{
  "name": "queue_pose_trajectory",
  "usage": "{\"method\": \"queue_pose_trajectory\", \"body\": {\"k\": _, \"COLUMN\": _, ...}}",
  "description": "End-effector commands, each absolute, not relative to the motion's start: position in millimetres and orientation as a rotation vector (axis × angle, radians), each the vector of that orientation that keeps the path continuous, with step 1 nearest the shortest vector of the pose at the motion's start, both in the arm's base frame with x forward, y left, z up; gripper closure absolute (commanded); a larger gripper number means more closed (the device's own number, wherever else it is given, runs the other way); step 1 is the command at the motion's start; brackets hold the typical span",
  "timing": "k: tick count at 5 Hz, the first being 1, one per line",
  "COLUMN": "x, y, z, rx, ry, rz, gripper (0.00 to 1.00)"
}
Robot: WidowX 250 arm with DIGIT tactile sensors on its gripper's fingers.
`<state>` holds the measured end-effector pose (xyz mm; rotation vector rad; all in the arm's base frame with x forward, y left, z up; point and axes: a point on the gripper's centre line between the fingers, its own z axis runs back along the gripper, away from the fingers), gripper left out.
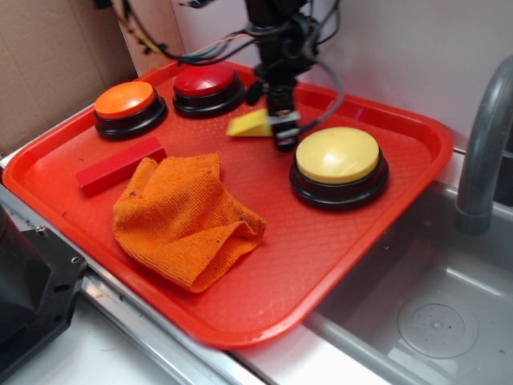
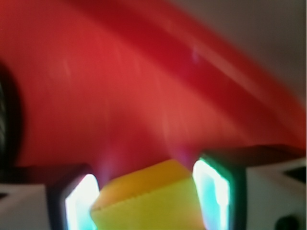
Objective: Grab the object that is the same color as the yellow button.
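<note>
we count three domed buttons on one red tray (image 1: 353, 265): an orange button (image 1: 128, 107) at about 10 o'clock of the tray, a red button (image 1: 208, 87) at about 11 o'clock, and the yellow button (image 1: 338, 164) on its black base at about 2 o'clock. we also log one red bar (image 1: 120, 165) lying flat toward 9 o'clock, one crumpled orange cloth (image 1: 186, 218) near the tray's middle with its upper left edge just beside the bar, and one yellow wedge (image 1: 250, 124), the object that matches the yellow button. the wedge sits between the red button and the yellow button, at roughly 10 o'clock of the yellow button. a grey faucet (image 1: 485, 152) rises at the right edge over a steel sink (image 1: 417, 321). one arm (image 1: 276, 48) comes down near vertical from 12 o'clock, cables looped around it, with the gripper (image 1: 282, 128) pointing down at the wedge's right end. in the wrist view, blurred, the gripper (image 2: 146, 199) has a finger pad (image 2: 81, 201) on each side of the yellow wedge (image 2: 148, 201), and the jaws are part open, spaced to the block's width. both pads appear to sit right against its sides, but we cannot tell whether they press on it. the exterior view does not settle whether the wedge rests on the tray or is raised.
</note>
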<state>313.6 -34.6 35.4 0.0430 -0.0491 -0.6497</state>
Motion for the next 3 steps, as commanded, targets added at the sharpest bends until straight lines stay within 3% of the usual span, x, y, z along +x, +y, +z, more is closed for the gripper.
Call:
{"method": "queue_pose_trajectory", "body": {"k": 1, "x": 252.1, "y": -21.2, "z": 158.6, "rx": 0.139, "ry": 0.075, "rz": -0.175, "gripper": 1.0}}
{"method": "queue_pose_trajectory", "body": {"k": 2, "x": 218.0, "y": -34.6, "z": 194.3, "rx": 0.088, "ry": 0.092, "rz": 0.072, "gripper": 1.0}}
{"method": "queue_pose_trajectory", "body": {"k": 3, "x": 205.1, "y": -42.5, "z": 210.9, "rx": 0.074, "ry": 0.01, "rz": 0.182, "gripper": 1.0}}
